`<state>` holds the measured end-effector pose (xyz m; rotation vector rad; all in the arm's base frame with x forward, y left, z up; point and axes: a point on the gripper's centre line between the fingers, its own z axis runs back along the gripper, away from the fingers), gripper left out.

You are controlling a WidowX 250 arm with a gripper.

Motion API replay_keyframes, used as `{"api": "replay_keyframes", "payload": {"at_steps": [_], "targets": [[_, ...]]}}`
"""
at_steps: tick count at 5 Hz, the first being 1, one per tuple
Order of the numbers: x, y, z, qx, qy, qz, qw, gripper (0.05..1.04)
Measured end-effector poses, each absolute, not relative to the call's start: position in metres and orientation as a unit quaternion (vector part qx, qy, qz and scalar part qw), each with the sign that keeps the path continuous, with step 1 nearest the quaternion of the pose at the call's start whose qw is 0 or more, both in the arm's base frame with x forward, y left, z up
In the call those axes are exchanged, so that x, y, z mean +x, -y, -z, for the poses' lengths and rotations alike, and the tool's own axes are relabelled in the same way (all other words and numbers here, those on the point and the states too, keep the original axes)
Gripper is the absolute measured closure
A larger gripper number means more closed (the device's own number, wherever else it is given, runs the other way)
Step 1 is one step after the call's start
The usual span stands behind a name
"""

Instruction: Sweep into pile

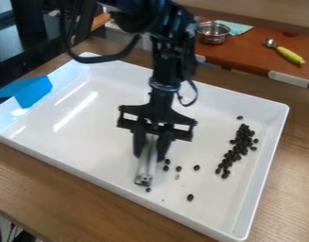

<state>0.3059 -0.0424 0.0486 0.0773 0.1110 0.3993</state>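
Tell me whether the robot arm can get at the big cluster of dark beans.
Likely yes: the cluster lies uncovered in the tray, with only a few loose beans between it and the pale tool in the hand, though how far the arm extends is unclear.

The black arm is cut off by the top edge, the tool hides the upper end of a pale implement, and a light speck is too small to identify.
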Motion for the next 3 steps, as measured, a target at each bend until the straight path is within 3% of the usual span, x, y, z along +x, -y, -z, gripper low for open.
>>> {"api": "replay_keyframes", "payload": {"at_steps": [3], "targets": [[0.337, 0.094, -0.048, 0.002, -0.046, -0.243, 0.969, 0.702]]}}
